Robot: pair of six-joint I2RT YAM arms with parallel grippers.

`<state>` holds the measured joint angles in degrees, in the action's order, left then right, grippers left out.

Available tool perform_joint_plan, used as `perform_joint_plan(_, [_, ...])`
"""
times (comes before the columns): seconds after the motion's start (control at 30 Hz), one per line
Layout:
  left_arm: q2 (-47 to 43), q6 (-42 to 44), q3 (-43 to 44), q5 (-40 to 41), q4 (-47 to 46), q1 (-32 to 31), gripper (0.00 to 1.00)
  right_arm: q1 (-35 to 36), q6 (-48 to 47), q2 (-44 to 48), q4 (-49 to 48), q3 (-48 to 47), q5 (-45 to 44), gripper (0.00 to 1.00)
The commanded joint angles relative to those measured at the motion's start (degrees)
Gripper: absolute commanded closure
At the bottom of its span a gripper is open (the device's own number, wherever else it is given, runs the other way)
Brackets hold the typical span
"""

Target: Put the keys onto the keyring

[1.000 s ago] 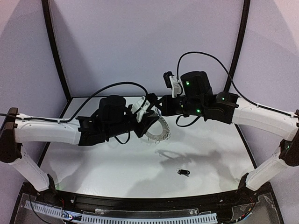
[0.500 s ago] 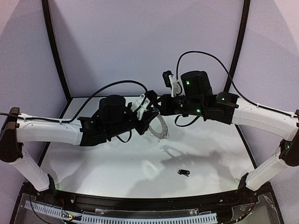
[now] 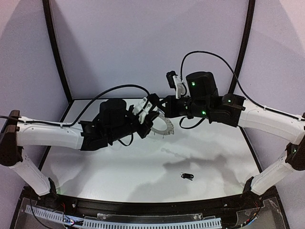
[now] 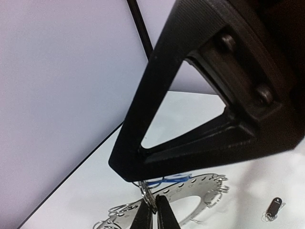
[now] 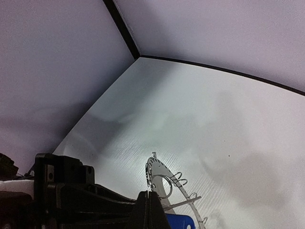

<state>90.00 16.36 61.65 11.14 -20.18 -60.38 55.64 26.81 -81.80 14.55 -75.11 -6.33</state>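
Your left end effector is clamped on the rim of the one keyring, holding it tilted above the desk. Your right end effector pinches the blue key just beside that rim. The second key, the black key, lies alone on the desk, well apart.

blue key — cut off at bottom edge | keyring — partly hidden

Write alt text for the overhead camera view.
The left claw holds a grey keyring in the air above the far middle of a white table, with the right claw just beside it. A small black key lies alone on the table nearer the front.
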Motion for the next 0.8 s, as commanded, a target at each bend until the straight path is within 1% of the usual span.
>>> perform_joint_plan(0.0, [-3.08, 2.97, -3.23, -3.95, -2.47, -0.32, 0.99, 0.90, -3.10, 1.53, -0.61, -0.50, 3.22, 1.00])
perform_joint_plan(0.13, [-5.28, 4.96, -5.59, -6.00, -3.00, -0.27, 0.99, 0.04, -6.58, 1.05, 6.98, -3.21, 3.90, 1.00])
perform_joint_plan(0.23, [-7.65, 5.41, -7.39, -7.48, -4.77, -0.28, 0.99, -2.03, -5.32, 2.17, 8.90, -1.56, 5.41, 1.00])
perform_joint_plan(0.33, [-9.09, 5.78, -8.64, -9.17, -5.99, -0.28, 0.99, -4.89, -1.73, 2.50, 7.90, 0.45, 12.94, 1.00])
perform_joint_plan(0.37, [-10.00, 6.24, -9.13, -11.57, -6.29, -0.27, 0.99, -6.61, -0.49, 1.73, 6.74, 1.58, 18.81, 1.00])
perform_joint_plan(0.4, [-10.23, 6.32, -9.13, -12.45, -6.54, -0.31, 0.99, -7.12, -0.12, 1.31, 6.38, 1.75, 19.86, 1.00])
perform_joint_plan(0.43, [-10.91, 6.51, -9.47, -14.53, -6.81, -0.30, 0.99, -7.95, 0.67, -0.33, 5.28, 2.04, 25.31, 1.00])
perform_joint_plan(0.47, [-11.12, 6.55, -9.51, -15.21, -6.80, -0.28, 0.99, -8.38, 0.96, -0.98, 4.83, 1.90, 27.51, 1.00])
perform_joint_plan(0.53, [-11.70, 6.42, -9.34, -17.16, -6.55, -0.33, 0.99, -8.97, 1.31, -3.66, 6.04, 0.62, 30.22, 1.00])
perform_joint_plan(0.63, [-12.83, 5.69, -9.27, -18.99, -6.74, -0.29, 0.99, -9.05, 0.69, -6.74, 9.70, -2.37, 31.56, 1.00])
perform_joint_plan(0.77, [-13.26, 5.84, -9.26, -18.70, -7.29, -0.29, 0.99, -9.05, -0.11, -10.22, 10.81, -4.61, 35.10, 1.00])
